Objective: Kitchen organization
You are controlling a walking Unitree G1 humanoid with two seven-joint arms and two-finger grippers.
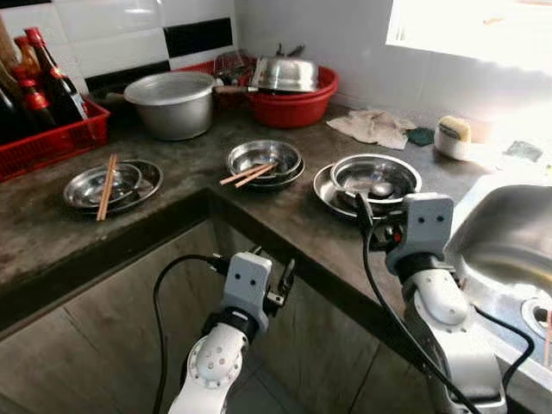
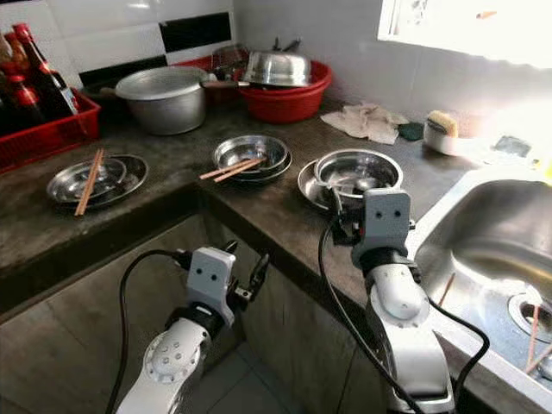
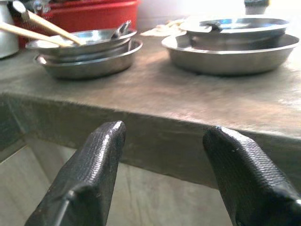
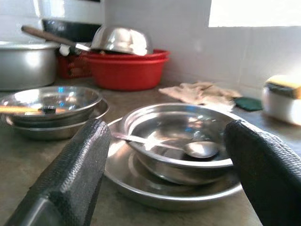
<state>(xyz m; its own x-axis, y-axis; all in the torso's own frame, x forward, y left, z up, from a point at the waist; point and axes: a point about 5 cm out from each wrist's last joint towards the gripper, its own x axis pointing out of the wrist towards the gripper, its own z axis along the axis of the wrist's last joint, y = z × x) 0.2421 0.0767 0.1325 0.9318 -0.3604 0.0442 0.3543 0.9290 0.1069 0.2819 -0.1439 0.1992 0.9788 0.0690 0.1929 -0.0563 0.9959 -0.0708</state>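
Note:
Three sets of steel bowls on plates stand on the dark counter (image 1: 181,203). The left set (image 1: 114,185) and the middle set (image 1: 264,162) each carry wooden chopsticks (image 1: 248,174). The right set (image 1: 373,181) holds a spoon (image 4: 197,149) in its bowl (image 4: 178,125). My right gripper (image 4: 167,136) is open, low over the counter's front edge, just short of that right bowl and aimed at it. My left gripper (image 3: 165,132) is open too, in front of the counter's front edge (image 3: 155,136), facing the gap between the middle and right sets.
At the back stand a large aluminium pot (image 1: 172,103), a red basin (image 1: 293,108) with an upturned steel bowl, and a red crate (image 1: 52,138) of bottles. A cloth (image 1: 373,127) and sponge holder (image 1: 453,136) lie by the wall. The sink (image 1: 509,241) is right.

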